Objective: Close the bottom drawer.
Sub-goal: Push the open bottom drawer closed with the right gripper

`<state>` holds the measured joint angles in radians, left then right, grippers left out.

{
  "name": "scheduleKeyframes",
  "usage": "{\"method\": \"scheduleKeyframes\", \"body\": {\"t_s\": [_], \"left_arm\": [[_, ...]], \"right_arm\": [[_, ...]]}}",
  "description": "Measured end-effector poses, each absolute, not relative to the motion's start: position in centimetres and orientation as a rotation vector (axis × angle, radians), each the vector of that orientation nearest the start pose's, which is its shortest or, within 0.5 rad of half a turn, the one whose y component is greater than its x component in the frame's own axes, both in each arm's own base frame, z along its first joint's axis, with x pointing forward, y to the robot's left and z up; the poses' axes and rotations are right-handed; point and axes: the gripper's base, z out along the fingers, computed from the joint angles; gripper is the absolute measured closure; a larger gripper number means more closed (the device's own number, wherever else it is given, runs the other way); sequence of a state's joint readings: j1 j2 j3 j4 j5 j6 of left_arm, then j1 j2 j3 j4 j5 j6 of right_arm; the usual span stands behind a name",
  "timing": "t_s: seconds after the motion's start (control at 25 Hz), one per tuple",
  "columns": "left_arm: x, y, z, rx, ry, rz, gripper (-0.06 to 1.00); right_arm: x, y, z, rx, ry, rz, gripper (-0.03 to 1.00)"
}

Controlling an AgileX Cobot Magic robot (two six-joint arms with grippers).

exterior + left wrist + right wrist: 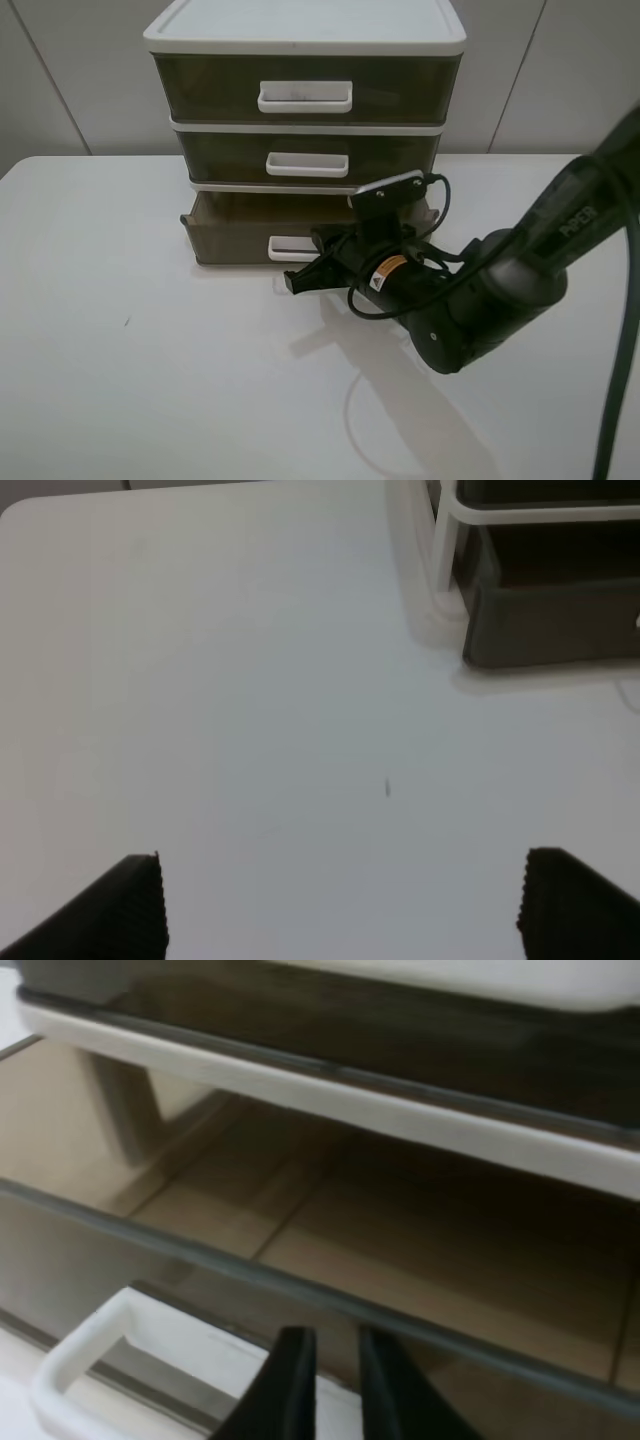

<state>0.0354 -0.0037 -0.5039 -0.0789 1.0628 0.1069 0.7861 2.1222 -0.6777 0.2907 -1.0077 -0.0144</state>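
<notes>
The bottom drawer [225, 240] of the white-framed unit stands pulled out a little, and its inside shows empty. Its white loop handle [283, 247] is partly hidden behind my right gripper [292, 281]. That gripper is shut, its fingertips low in front of the drawer front, right by the handle. In the right wrist view the two black fingers [290, 1385] sit close together before the drawer's front wall [120, 1260], beside the handle [85, 1355]. My left gripper [345, 905] is open over bare table, well apart from the drawer's corner [550, 620].
The two upper drawers [305, 92] [305, 160] are closed. The unit stands at the back of a white table [150, 350], near a wall. The right arm's black cable [620, 400] hangs at the right edge.
</notes>
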Motion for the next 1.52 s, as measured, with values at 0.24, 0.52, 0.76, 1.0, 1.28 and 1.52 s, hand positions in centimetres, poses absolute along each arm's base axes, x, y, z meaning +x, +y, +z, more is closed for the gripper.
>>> {"method": "scheduleKeyframes", "body": {"t_s": [0.24, 0.52, 0.76, 1.0, 1.28, 1.52], "left_arm": [[-0.6, -0.6, 27.8, 0.077, 2.035, -0.005, 0.23], [-0.6, -0.6, 27.8, 0.077, 2.035, -0.005, 0.23], [-0.6, -0.6, 27.8, 0.077, 2.035, -0.005, 0.23], [-0.6, -0.6, 27.8, 0.077, 2.035, -0.005, 0.23], [-0.6, -0.6, 27.8, 0.077, 2.035, -0.005, 0.23], [-0.6, -0.6, 27.8, 0.077, 2.035, -0.005, 0.23]], "right_arm": [[26.5, 23.4, 6.5, -0.385, 1.91, 0.419, 0.95], [26.8, 24.7, 6.3, -0.347, 1.896, 0.433, 0.95], [27.6, 25.4, 6.0, -0.303, 1.883, 0.431, 0.95], [28.5, 25.9, 5.8, -0.244, 1.882, 0.424, 0.95], [28.8, 26.0, 5.9, -0.212, 1.886, 0.42, 0.95], [28.8, 26.0, 5.9, -0.209, 1.886, 0.418, 0.95]]}}
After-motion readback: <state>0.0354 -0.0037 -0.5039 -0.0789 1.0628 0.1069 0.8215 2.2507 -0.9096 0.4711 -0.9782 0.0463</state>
